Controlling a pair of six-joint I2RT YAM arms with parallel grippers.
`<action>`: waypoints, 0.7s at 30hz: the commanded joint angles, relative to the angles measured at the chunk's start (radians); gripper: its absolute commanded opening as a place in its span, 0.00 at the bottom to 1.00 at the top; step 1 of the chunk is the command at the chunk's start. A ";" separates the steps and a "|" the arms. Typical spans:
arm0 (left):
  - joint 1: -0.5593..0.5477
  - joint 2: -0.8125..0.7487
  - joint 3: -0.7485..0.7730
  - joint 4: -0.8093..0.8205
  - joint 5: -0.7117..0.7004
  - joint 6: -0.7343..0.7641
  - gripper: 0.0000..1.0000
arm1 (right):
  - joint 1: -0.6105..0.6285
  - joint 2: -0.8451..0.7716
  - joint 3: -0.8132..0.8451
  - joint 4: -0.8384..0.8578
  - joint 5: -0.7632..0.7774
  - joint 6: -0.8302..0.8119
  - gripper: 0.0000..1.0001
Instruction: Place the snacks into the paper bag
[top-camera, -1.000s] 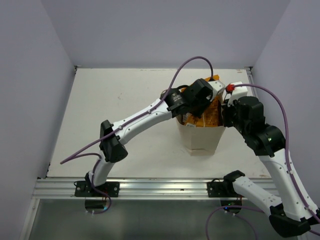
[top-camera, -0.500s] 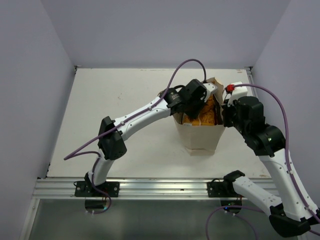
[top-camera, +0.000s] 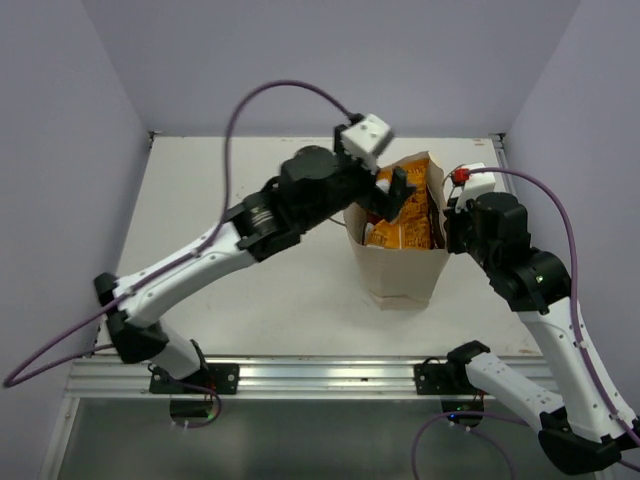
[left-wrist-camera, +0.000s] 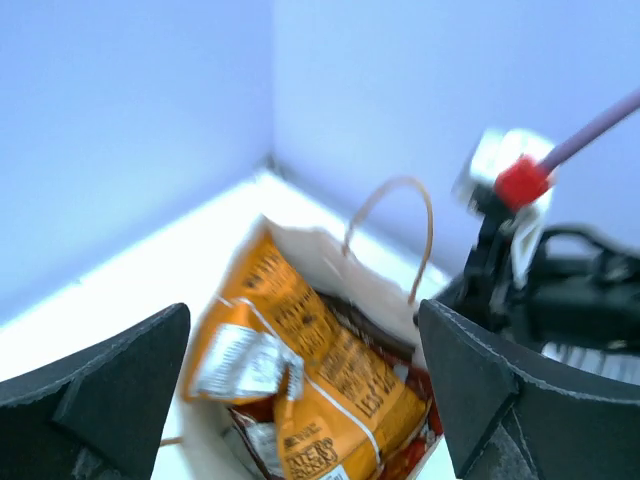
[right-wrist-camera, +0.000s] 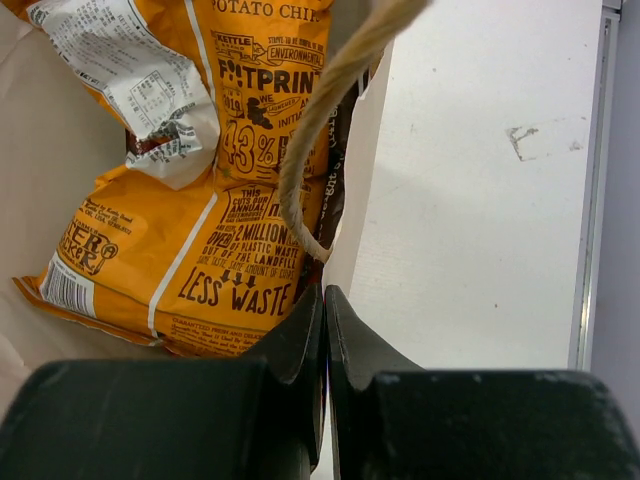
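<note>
One orange packet (right-wrist-camera: 220, 200) lies uppermost inside the paper bag (top-camera: 405, 275). Of the dark brown packet (right-wrist-camera: 333, 200) we see only a sliver, and the left wrist view is blurred. The left pincer (top-camera: 388, 197) hangs spread above the bag's mouth. The right pincer (right-wrist-camera: 323, 300) pinches the right rim beside a handle (right-wrist-camera: 343, 68). The bench (top-camera: 200, 180) stretches broadly leftward.
</note>
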 joint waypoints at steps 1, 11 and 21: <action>0.006 -0.260 -0.188 0.411 -0.208 0.048 1.00 | 0.006 -0.009 0.028 0.038 -0.012 -0.008 0.05; 0.009 -0.457 -0.416 0.173 -0.318 -0.103 1.00 | 0.006 -0.007 0.029 0.037 -0.015 -0.005 0.05; 0.040 -0.543 -0.633 0.190 -0.115 -0.352 1.00 | 0.005 -0.012 0.027 0.035 -0.025 -0.001 0.06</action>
